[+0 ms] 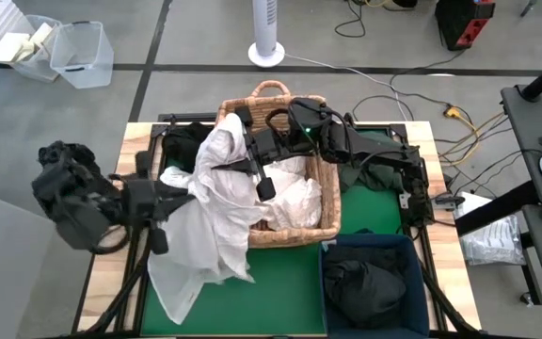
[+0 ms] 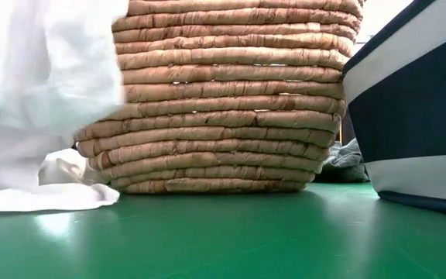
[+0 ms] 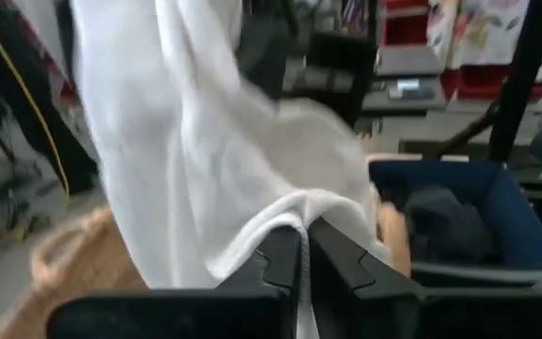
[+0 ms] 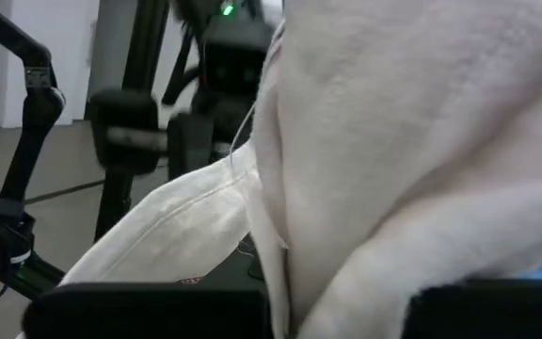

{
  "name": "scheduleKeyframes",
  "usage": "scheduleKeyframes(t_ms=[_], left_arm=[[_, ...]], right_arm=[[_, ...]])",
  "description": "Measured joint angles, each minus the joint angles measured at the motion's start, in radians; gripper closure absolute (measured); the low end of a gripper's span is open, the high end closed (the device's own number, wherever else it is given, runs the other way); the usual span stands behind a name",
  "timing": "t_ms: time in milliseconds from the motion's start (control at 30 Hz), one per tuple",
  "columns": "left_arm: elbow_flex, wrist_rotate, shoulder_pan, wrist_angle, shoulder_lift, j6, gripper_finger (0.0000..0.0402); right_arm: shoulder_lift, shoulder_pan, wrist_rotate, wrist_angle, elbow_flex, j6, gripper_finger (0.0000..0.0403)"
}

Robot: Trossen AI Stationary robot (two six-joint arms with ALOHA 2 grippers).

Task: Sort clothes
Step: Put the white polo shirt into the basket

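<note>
Two grippers clench one large white fabric garment (image 1: pixel 210 221) held up in the air, hanging down beside the tan wicker basket: the left gripper (image 3: pixel 304 268) pinches its hem, the right gripper (image 1: pixel 243 155) its top, so lifting together should best keep it clear of the rim.

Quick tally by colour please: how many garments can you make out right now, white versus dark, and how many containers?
White garments: 2, the white garment pinched by both the left gripper and the right gripper, and a white piece in the wicker basket.
Dark garments: 3, one in the blue bin, one dark green beside the basket, one black at the basket's left.
Containers: 2.
Total: 7.
</note>
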Motion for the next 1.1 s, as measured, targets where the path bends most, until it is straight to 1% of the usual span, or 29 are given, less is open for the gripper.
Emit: scheduleKeyframes(t_ms=[200, 333, 400, 467, 567, 633, 700, 800, 933, 1100], left_arm=[[0.087, -0.047, -0.021, 0.078, 0.011, 0.201, 0.0401], [0.141, -0.06, -0.021, 0.092, 0.026, 0.281, 0.0401], [0.169, -0.079, -0.021, 0.094, 0.032, 0.303, 0.0401], [0.194, -0.131, -0.021, 0.095, 0.037, 0.319, 0.0401], [0.223, -0.224, -0.021, 0.094, 0.041, 0.324, 0.0401], [0.235, -0.245, -0.021, 0.094, 0.04, 0.328, 0.0402], [0.239, -0.266, -0.021, 0.094, 0.04, 0.336, 0.0402], [0.235, -0.37, -0.02, 0.093, 0.048, 0.338, 0.0402], [0.237, -0.364, -0.019, 0.099, 0.053, 0.341, 0.0401], [0.234, -0.355, -0.013, 0.123, 0.082, 0.332, 0.0401]], right_arm=[[0.0, 0.0, 0.0, -0.042, -0.002, 0.042, 0.0353], [0.0, 0.0, -0.001, -0.091, -0.002, 0.07, 0.0327], [0.0, 0.0, -0.003, -0.111, -0.002, 0.104, 0.0304], [0.0, -0.002, -0.012, -0.129, -0.002, 0.141, 0.0274], [0.0, -0.004, -0.073, -0.14, -0.003, 0.19, 0.0222], [0.0, -0.004, -0.102, -0.137, -0.003, 0.211, 0.0189], [0.0, -0.003, -0.107, -0.134, -0.003, 0.219, 0.0157], [0.004, 0.0, -0.108, -0.124, -0.003, 0.225, 0.0118], [0.022, 0.004, -0.084, -0.071, -0.003, 0.228, 0.0079], [0.058, 0.004, -0.081, 0.023, -0.004, 0.279, 0.005]])
